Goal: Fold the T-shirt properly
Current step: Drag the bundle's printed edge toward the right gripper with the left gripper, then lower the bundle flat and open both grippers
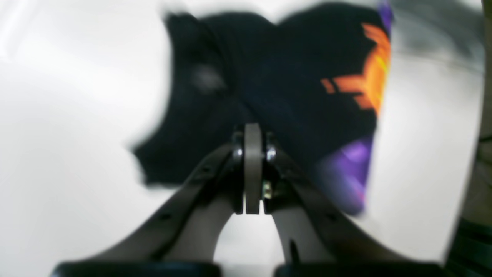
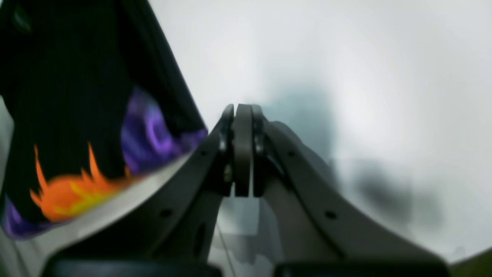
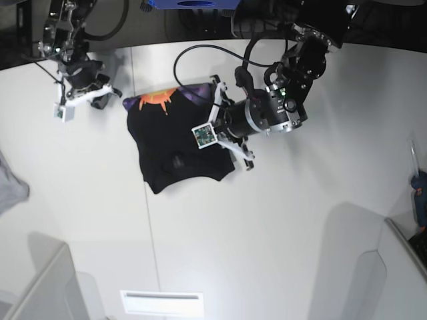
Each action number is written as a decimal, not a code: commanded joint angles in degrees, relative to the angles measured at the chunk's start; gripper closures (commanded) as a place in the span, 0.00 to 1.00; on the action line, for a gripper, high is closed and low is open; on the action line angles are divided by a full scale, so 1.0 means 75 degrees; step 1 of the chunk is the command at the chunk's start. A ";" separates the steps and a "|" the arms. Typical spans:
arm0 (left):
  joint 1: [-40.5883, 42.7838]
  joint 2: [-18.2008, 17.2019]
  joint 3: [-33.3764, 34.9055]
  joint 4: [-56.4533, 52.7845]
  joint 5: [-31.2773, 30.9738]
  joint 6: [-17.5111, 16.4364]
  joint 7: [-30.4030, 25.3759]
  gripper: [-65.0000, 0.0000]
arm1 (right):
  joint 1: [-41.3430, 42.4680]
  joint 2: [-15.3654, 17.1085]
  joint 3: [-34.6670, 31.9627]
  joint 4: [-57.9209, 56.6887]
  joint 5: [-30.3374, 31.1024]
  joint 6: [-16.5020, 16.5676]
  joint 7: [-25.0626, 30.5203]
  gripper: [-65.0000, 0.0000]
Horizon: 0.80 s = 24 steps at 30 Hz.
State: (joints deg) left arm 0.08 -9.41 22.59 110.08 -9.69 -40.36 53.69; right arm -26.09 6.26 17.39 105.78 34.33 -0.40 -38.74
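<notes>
White tabletop (image 3: 280, 220) all around, and the T-shirt (image 3: 177, 150) lies on it as a rough black bundle, orange-and-purple print peeking out at its far edge. Left gripper (image 1: 252, 169) hangs over the shirt's right side, jaws pressed together, no cloth visibly between them. Right gripper (image 2: 243, 150) sits just beside the shirt's printed edge, clamped on nothing. Best play, I'd say: reopen, pinch a clean edge, carry it flat across without bunching.
</notes>
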 commanded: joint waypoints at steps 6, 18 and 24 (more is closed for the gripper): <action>0.0746 -0.0005 -0.0123 0.0086 -0.0085 0.0048 -0.0132 1.00 | 0.0307 0.0425 -0.0038 0.0109 0.0082 0.0048 0.0084 1.00; 0.1168 -0.0017 -0.0029 -0.1016 -0.0085 0.0048 -0.0601 1.00 | 0.0460 0.0425 -0.0308 0.0109 0.0082 0.0552 0.0072 1.00; 0.1273 -0.0287 -0.0040 -0.1075 -0.0085 0.0048 -0.0812 1.00 | 0.0401 0.0425 -0.0859 0.0109 0.0082 0.0622 0.0072 1.00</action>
State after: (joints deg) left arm 10.15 -11.84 22.35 101.10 -9.32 -39.90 48.88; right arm -23.35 9.15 10.79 105.69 34.48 3.81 -39.20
